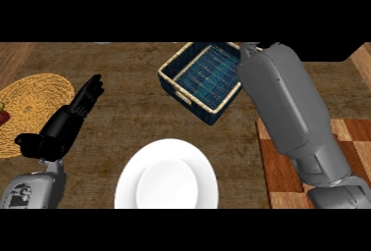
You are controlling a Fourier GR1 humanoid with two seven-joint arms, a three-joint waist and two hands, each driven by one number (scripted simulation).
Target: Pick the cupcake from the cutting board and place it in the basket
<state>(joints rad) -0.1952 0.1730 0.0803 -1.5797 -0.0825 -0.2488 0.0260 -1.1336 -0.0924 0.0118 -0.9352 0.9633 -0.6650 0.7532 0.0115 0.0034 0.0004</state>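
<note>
The dark blue woven basket (201, 78) with a pale rim stands at the back of the counter, tilted in the view, and its inside looks empty. My right forearm (290, 108) reaches across the basket's right side to the top edge. Only a dark sliver of my right hand (251, 47) shows there, past the basket's far corner. The cupcake is not visible in this view. The brown chequered cutting board (348, 147) lies at the right, partly under the forearm. My left hand (76, 110) rests open at the left, fingers straight and pointing away.
A white plate (167, 179) sits at the front centre. A round straw mat (33, 105) lies at the far left with something red (4, 116) at its edge. The wooden counter (138, 88) runs between mat and basket.
</note>
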